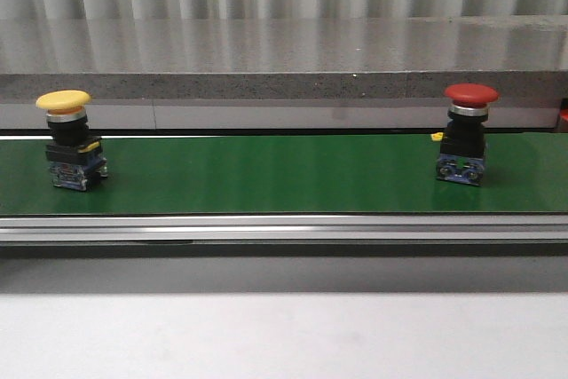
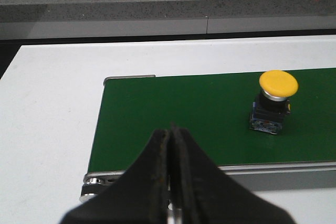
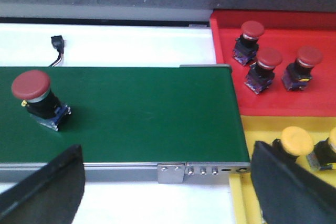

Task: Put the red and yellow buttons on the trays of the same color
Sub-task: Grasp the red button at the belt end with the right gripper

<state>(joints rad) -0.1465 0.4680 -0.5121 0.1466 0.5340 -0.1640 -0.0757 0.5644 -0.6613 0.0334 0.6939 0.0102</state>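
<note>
Green belt surface [image 1: 266, 175]: red button [image 3: 37, 98] upright ahead of my right gripper [image 3: 168, 192], fingers apart; left gripper [image 2: 170, 145] pinched together, nearer yellow button [image 2: 274, 100].

White table [image 2: 47, 129] under a green conveyor belt [image 1: 266, 175], red tray [image 3: 273, 98], yellow tray [image 3: 247, 145].

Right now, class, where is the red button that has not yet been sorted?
In the front view the red button stands upright on the green conveyor belt, near its right end, far from the yellow button at the left.
</note>
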